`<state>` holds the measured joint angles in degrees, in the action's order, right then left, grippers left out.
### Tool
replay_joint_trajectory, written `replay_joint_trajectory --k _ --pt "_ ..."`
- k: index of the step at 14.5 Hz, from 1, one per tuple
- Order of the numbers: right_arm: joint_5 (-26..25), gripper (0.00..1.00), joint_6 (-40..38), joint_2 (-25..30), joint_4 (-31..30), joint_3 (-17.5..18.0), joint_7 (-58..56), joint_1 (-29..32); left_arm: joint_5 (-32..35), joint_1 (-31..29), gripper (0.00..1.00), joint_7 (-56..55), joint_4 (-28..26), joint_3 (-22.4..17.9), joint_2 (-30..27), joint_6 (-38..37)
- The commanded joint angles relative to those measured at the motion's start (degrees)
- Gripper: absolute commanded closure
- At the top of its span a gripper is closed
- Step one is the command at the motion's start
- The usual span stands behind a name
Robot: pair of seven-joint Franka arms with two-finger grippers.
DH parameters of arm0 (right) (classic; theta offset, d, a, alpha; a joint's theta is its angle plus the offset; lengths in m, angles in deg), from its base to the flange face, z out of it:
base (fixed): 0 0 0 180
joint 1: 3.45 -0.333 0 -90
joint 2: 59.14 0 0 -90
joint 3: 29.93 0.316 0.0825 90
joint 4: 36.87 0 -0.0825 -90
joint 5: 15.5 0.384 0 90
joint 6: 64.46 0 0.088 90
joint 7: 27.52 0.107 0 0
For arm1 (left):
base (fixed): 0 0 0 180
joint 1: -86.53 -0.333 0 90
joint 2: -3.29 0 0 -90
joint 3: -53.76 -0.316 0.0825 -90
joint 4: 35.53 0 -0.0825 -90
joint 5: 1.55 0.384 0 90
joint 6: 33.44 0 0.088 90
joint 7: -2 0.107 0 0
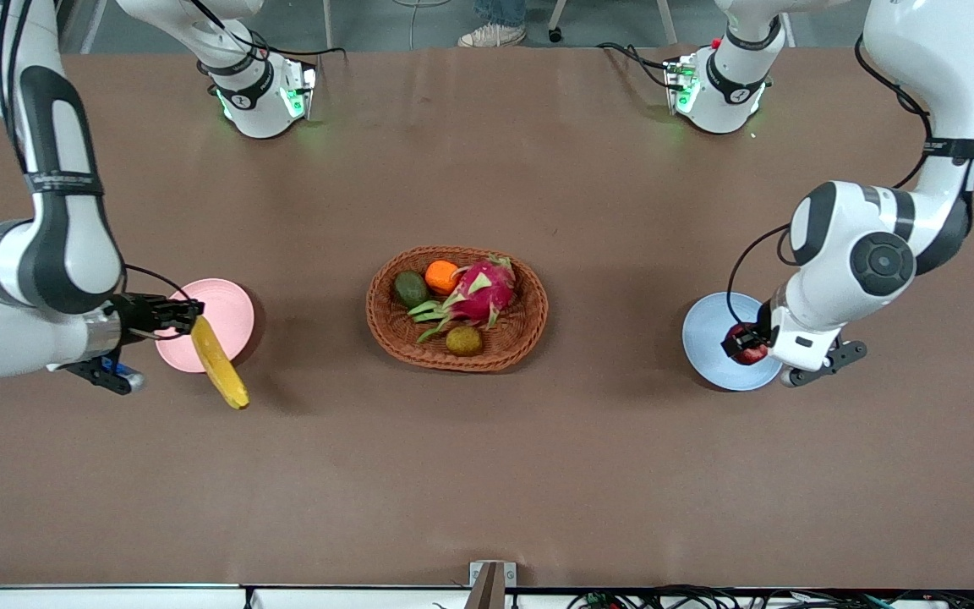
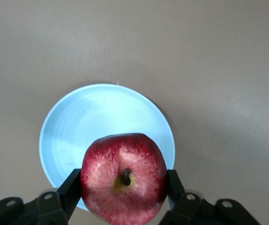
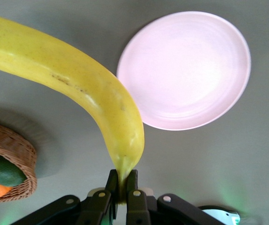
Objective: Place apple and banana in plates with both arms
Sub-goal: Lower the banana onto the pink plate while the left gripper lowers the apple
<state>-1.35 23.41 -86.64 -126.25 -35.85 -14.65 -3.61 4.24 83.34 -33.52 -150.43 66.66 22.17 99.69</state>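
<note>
My left gripper [image 1: 747, 345] is shut on the dark-red apple [image 1: 749, 352] and holds it over the light blue plate [image 1: 707, 334], near the plate's edge. In the left wrist view the apple [image 2: 123, 177] sits between the black fingers [image 2: 71, 187], stem up, above the blue plate [image 2: 92, 122]. My right gripper [image 1: 191, 317] is shut on the stem end of the yellow banana [image 1: 218, 362], which hangs over the pale pink plate [image 1: 225, 313] and past its nearer rim. The right wrist view shows the banana [image 3: 78, 89] and the pink plate [image 3: 186, 70] below it.
A brown oval wicker basket [image 1: 394, 334] stands mid-table between the plates, holding a pink dragon fruit [image 1: 483, 292], an orange fruit [image 1: 441, 276], a dark green fruit [image 1: 410, 288] and a brownish kiwi-like fruit [image 1: 463, 340]. The brown table stretches wide toward the camera.
</note>
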Motion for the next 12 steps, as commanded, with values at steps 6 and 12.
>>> replay_joint_trajectory --k 6,12 --pt "-0.7 0.99 -0.1 0.9 -7.3 1.2 -8.0 6.5 1.6 -2.3 0.73 -0.6 -9.0 -0.1 -2.3 10.7" --pt "-1.4 0.97 1.9 -0.8 -8.0 1.1 -12.9 9.3 1.7 -2.7 0.72 -0.7 -8.9 -0.4 -1.0 12.3"
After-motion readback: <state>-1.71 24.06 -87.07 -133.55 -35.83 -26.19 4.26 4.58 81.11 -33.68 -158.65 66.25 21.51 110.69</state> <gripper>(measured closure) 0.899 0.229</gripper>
